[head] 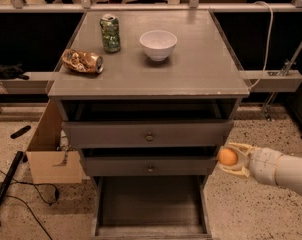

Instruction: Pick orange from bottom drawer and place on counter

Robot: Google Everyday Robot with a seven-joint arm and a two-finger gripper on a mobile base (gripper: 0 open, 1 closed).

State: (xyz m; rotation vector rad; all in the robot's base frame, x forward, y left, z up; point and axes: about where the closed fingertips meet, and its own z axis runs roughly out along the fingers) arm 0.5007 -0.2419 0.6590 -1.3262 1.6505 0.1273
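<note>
The orange (228, 157) is a small round fruit held between the pale fingers of my gripper (231, 159), which reaches in from the right edge on a white arm. It hangs in the air to the right of the middle drawer front, above and right of the bottom drawer (150, 204), which stands pulled out with a bare dark-grey floor. The counter (191, 69) is the flat grey cabinet top above, well higher than the gripper.
On the counter stand a white bowl (158, 44), a green can (110, 33) and a shiny gold-brown crushed can on its side (82, 61). Two shallower drawers (149, 134) with round knobs are slightly open. A cardboard box (47, 149) and dark cables lie at the left on the floor.
</note>
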